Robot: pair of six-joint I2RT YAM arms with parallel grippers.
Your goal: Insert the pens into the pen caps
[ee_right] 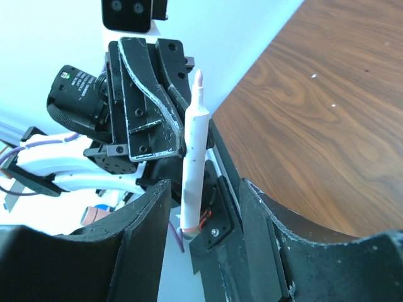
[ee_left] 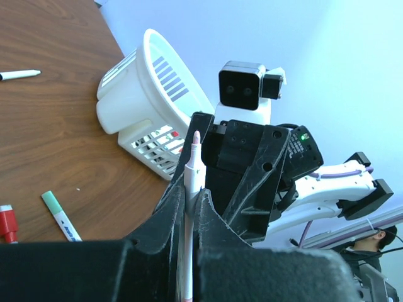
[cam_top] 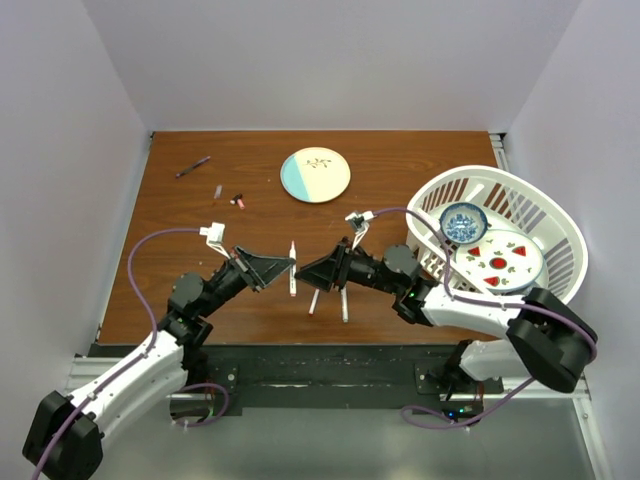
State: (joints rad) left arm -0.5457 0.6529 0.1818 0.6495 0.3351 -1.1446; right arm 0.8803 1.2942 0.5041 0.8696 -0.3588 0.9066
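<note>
Top view, grip: left gripper (cam_top: 288, 268) clamped on a white pen (cam_top: 292, 262), tip at twelve o'clock; right gripper (cam_top: 304, 272) faces it from three o'clock
Top view, caps: red cap (cam_top: 239, 201) and pale cap (cam_top: 217, 190) lie at ten o'clock of the pen
Left wrist, pen: slim smooth barrel, pink tip, pinched in matte black plastic
Right wrist, claw: jaws apart, holding nothing; pen just beyond, wood-grain table (ee_right: 315, 126) at three o'clock
Advice: probably a hand-over; close squarely on the barrel, clear of the tip
</note>
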